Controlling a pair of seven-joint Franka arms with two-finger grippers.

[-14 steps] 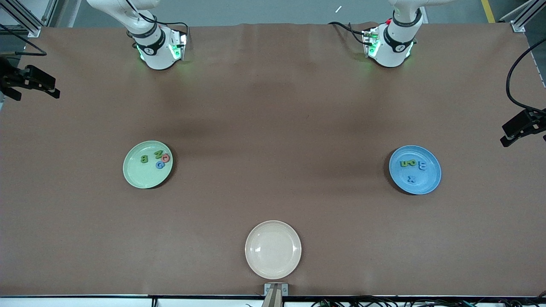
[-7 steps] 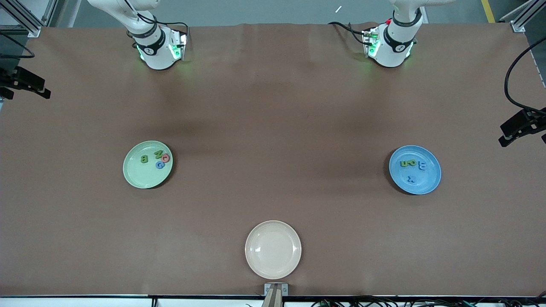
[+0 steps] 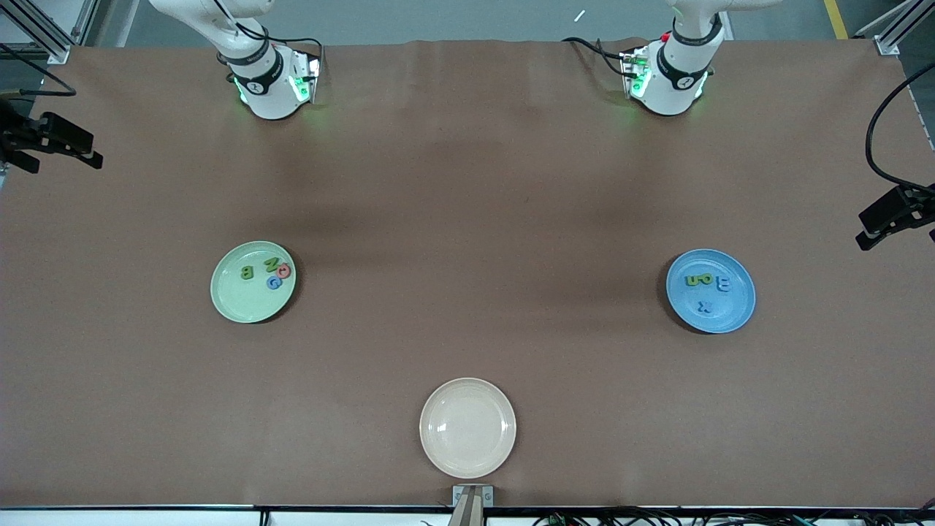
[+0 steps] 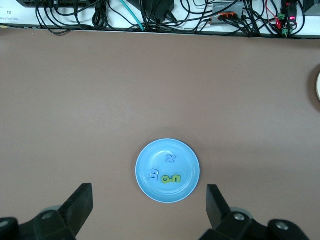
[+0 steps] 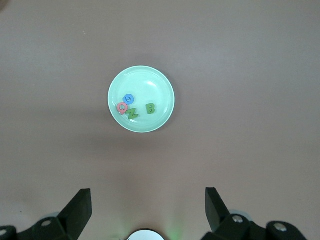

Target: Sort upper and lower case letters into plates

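Brown table [image 3: 467, 204] below – left gripper [image 4: 150, 210] and right gripper [image 5: 147, 210] raised high, both spread wide, empty.

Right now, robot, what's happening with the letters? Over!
Left gripper open, high over blue plate. Right gripper open, high over green plate. Four letters in green, four in blue. Cream plate bare.

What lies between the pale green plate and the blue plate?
Only bare brown tabletop lies between the pale green plate and the blue plate, as the front view shows.

robot lab - aluminium framing [image 3: 44, 33], cable bundles [image 4: 150, 12].
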